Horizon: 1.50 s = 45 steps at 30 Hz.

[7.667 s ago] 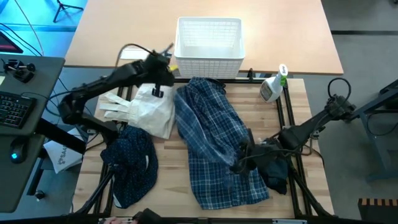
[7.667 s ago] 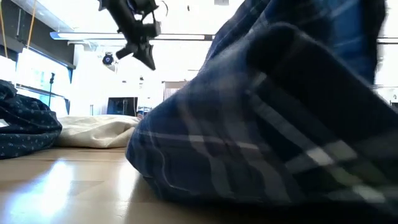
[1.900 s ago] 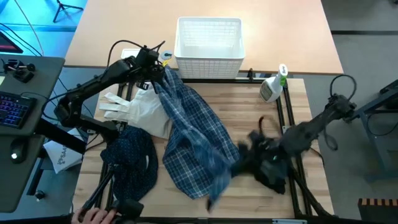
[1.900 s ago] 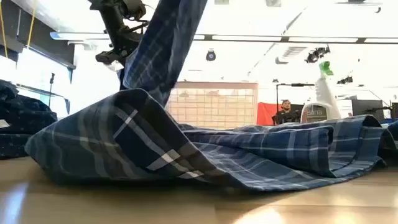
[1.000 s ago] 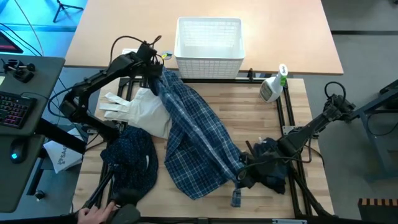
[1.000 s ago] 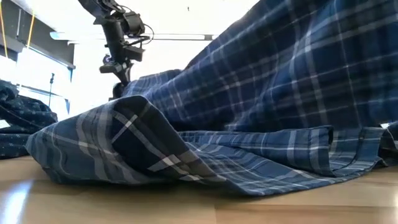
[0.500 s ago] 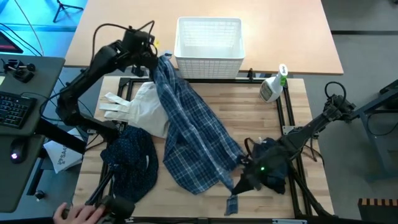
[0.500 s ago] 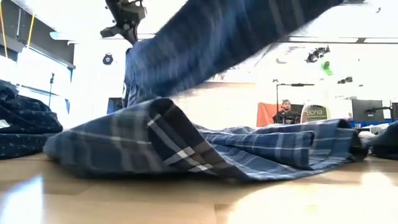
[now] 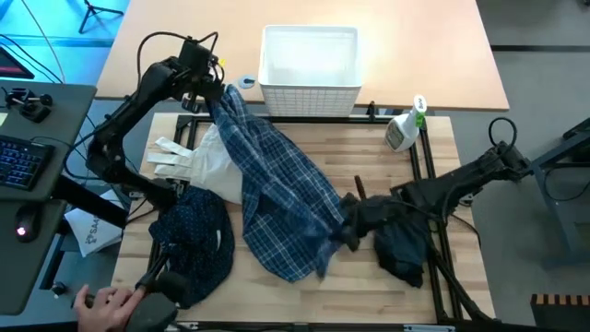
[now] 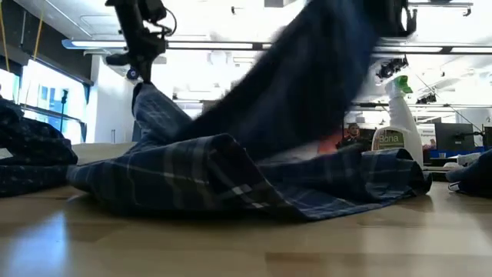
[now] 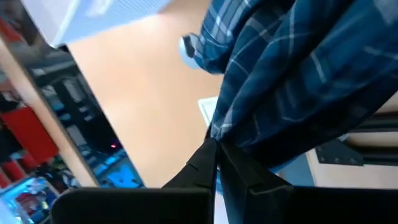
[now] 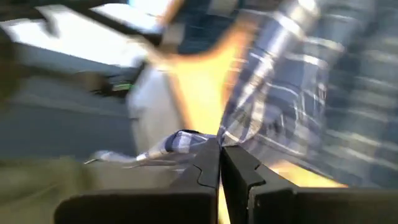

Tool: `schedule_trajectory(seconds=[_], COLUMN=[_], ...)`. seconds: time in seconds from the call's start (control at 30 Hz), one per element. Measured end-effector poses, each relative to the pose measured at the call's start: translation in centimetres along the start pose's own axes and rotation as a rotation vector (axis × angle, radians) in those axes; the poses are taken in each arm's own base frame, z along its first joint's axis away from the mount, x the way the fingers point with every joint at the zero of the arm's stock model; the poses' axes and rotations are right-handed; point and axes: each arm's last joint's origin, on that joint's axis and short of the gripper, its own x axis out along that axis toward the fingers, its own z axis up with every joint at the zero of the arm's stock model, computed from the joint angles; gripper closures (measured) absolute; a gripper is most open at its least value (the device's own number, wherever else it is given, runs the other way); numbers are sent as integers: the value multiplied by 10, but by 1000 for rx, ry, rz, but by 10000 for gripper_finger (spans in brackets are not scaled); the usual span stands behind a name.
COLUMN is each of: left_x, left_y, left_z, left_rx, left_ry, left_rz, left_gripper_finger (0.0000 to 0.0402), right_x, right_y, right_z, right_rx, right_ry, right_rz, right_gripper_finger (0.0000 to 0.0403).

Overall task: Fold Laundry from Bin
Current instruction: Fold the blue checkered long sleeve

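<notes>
Claws both pinch the plaid shirt [image 9: 277, 198]: left claw [image 9: 210, 88] near bin [image 9: 310, 57], right claw [image 9: 346, 226] mid-table.

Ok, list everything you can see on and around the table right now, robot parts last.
Blue-and-white plaid shirt: one, stretched across table centre.
Navy dotted shirt: one, bunched, front left.
Plain dark navy garment: one, front right.
Cream cloth bag: one, left of plaid shirt.
White lattice plastic basket: one, table's far edge.
Spray bottle: one, white, green top, far right.
Person's hand: one, front-left edge.
Left end effector: shut on plaid shirt.
Right end effector: shut on plaid shirt.
</notes>
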Motion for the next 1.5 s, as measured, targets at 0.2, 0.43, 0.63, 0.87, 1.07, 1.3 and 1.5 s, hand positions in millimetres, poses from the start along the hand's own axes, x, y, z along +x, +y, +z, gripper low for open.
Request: schedule_trajectory(seconds=[0.2, 0.43, 0.63, 0.87, 1.07, 1.3, 1.5], left_x=[21, 48, 60, 69, 71, 71, 66], left_y=[7, 11, 11, 11, 11, 14, 18], left_z=[1, 3, 7, 8, 8, 9, 7], left_rx=[-37, -65, -56, -52, -51, -110, -190], left_ry=[51, 121, 134, 137, 136, 133, 170], left_rz=[3, -31, -52, -74, -77, -44, 18], left_gripper_finger=[401, 401, 401, 401, 401, 401, 397], right_x=[2, 21, -16, 32, 36, 37, 35], right_y=[-35, -65, -20, -108, -136, -135, -83], right_z=[8, 29, 50, 9, -27, -40, -21], right_rx=[62, 204, -192, 354, 555, 539, 155], right_ry=[68, -98, -471, -143, 11, 171, 134], right_rz=[-170, 269, 811, 165, 27, 5, 213], right_gripper_finger=[403, 403, 403, 403, 402, 337, 267])
